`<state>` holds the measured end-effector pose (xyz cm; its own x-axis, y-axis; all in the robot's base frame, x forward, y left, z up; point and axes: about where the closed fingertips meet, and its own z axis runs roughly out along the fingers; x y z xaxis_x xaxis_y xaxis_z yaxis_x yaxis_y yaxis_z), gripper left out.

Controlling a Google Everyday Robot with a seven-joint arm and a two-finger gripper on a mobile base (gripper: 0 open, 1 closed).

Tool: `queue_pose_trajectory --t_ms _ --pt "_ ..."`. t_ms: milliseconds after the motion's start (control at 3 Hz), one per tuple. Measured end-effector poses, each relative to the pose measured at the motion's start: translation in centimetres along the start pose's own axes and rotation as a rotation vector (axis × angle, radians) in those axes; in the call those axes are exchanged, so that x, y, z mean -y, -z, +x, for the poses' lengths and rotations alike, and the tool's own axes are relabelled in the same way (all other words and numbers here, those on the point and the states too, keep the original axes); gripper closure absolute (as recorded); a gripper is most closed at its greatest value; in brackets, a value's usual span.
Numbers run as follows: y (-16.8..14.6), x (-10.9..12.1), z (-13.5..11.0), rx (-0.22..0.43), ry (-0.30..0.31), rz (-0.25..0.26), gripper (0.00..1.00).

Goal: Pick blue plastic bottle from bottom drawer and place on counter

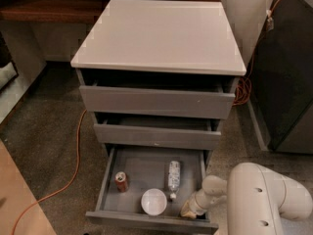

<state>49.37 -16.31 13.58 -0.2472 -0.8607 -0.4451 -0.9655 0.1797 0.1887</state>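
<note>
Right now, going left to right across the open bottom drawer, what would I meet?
Red soda can → white bowl → blue plastic bottle → the robot's gripper, at the bottom drawer's front right corner.

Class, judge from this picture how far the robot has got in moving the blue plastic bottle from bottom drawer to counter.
Done: the bottom drawer stands open. In hand: the gripper is low at its front right corner, just right of the blue plastic bottle, which lies flat, not lifted. Left: grasp, lift, set it on the counter.
</note>
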Motion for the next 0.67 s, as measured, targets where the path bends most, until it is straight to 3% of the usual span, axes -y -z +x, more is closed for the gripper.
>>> queue_pose_trajectory --t_ms 333,667 --pt "0.4 -1.6 0.5 -0.021 0.017 -0.009 1.00" --pt "1.9 -1.9 -0.1 -0.062 0.087 -0.016 0.85"
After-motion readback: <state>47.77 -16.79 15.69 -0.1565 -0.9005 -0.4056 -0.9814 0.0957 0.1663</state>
